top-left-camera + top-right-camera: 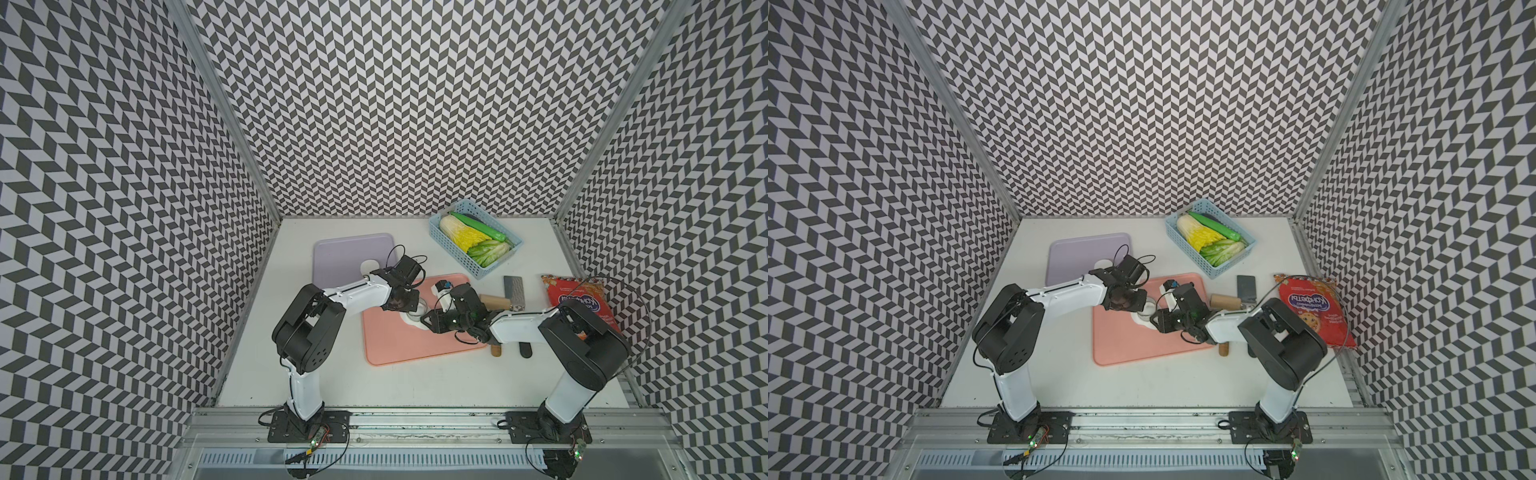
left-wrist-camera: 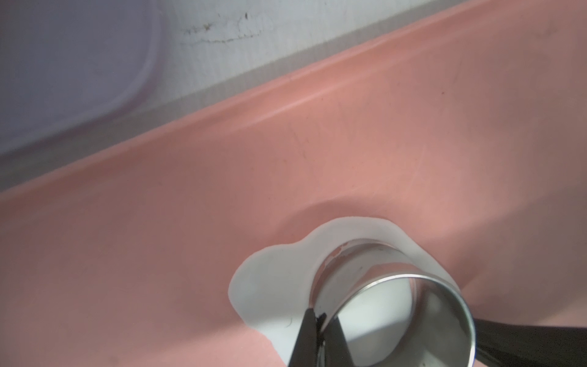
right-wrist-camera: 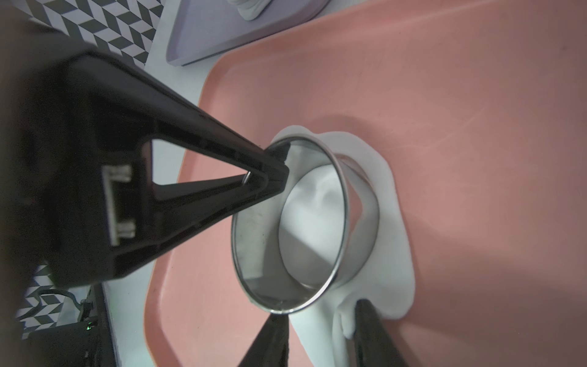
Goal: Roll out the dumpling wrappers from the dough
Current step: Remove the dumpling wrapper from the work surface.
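A flat white sheet of dough (image 3: 394, 254) with an irregular outline lies on the pink board (image 1: 399, 345). A metal ring cutter (image 3: 365, 203) stands pressed into the dough (image 2: 273, 279). My left gripper (image 2: 319, 317) is shut on the ring's rim (image 2: 397, 286). My right gripper (image 3: 320, 321) is open and straddles the dough's near edge, with one finger pushing a fold into it. In both top views the two grippers (image 1: 411, 305) (image 1: 426, 322) meet over the board. A white dumpling wrapper (image 1: 371, 266) lies on the purple board (image 1: 340, 253), partly hidden by my left arm.
A blue basket (image 1: 476, 237) of vegetables stands at the back right. A wooden rolling pin (image 1: 494, 301) and a cleaver (image 1: 514, 286) lie right of the pink board, partly under my right arm. A red snack bag (image 1: 582, 299) lies near the right wall.
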`<state>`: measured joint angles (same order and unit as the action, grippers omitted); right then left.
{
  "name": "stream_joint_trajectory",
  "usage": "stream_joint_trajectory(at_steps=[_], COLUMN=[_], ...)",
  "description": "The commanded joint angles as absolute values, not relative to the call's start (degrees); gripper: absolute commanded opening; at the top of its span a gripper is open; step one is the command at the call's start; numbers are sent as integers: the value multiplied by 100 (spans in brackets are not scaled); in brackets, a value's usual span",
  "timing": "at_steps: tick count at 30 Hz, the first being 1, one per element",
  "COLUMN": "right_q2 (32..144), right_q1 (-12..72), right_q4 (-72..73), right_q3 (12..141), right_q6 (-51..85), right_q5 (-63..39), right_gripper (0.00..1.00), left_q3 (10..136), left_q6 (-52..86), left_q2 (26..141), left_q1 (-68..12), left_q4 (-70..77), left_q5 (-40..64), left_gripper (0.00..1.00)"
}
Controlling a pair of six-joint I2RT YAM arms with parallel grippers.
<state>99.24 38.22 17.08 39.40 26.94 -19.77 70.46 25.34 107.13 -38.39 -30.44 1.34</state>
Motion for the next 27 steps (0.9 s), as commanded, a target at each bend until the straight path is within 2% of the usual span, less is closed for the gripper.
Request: stream_joint_trajectory(at_steps=[1, 9, 11, 14, 16, 23, 27], right_q2=[10257, 10146, 10045, 9879, 9786, 9863, 10023], right_q1=[3973, 4081, 4134, 4195, 4250, 4435, 4549], right_q4=[1213, 787, 648, 460, 368, 274, 351], right_q3=[3864, 3909, 3894, 3852, 3850, 3871, 3920], right_q6=[2663, 2600, 2579, 2582, 2550, 2524, 2525], right_q5=[-1878, -1428, -1275, -993, -790, -572, -601], right_gripper=[35, 31, 34, 43, 45, 38, 29], left_q3=[6979, 7002, 7003, 6995, 6995, 7006, 6996], left_q6=[2490, 2487, 2479, 2479, 2487, 2496, 2496], left_q2=[10916, 10925, 10916, 10898, 10898, 10907, 10916], left_q1=[-3938, -3938, -3938, -3937, -3937, -3937, -3937], left_q4=[-3182, -3190, -3199, -3199, -3199, -3190, -3190], left_q5=[342, 334, 332, 333, 325, 335, 341], left_gripper=[0, 0, 0, 0, 0, 0, 0])
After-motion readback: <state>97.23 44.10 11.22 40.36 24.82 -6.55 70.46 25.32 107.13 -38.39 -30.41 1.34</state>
